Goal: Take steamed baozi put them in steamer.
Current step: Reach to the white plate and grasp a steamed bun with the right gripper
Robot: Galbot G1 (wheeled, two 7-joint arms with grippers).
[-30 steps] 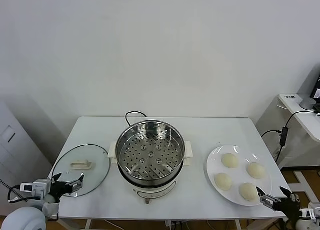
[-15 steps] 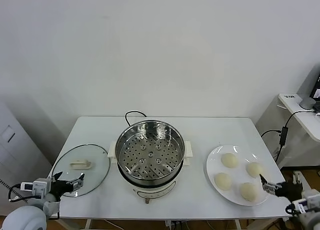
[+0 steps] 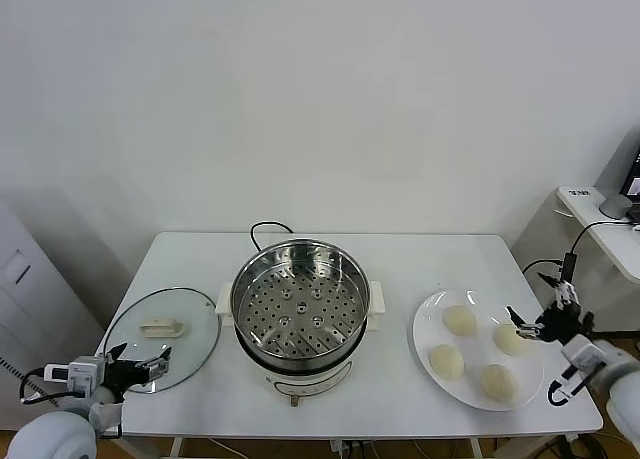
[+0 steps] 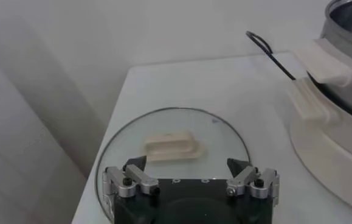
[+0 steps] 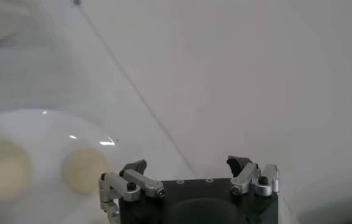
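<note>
The steamer [image 3: 300, 304], a shiny steel pot with a perforated tray inside and nothing on it, stands mid-table on its white base [image 4: 327, 115]. Several cream-white steamed baozi [image 3: 459, 320] lie on a white plate [image 3: 478, 350] to its right. My right gripper [image 3: 540, 311] hovers open at the plate's right edge, close beside the right-hand baozi [image 3: 512, 339] and holding nothing. In the right wrist view two baozi [image 5: 84, 170] lie off to one side of my open right gripper [image 5: 188, 164]. My left gripper [image 3: 138, 356] [image 4: 188, 165] waits open over the near rim of the glass lid [image 4: 172, 131].
The glass lid [image 3: 190, 319] with its white handle [image 3: 162, 328] lies flat at the table's left front. A black cord [image 3: 268, 229] loops behind the steamer. A side table [image 3: 600, 219] with hanging cables stands beyond the table's right edge.
My right gripper has risen from the table's front right corner and moved away from me along the plate's right edge. The left gripper has stayed put.
</note>
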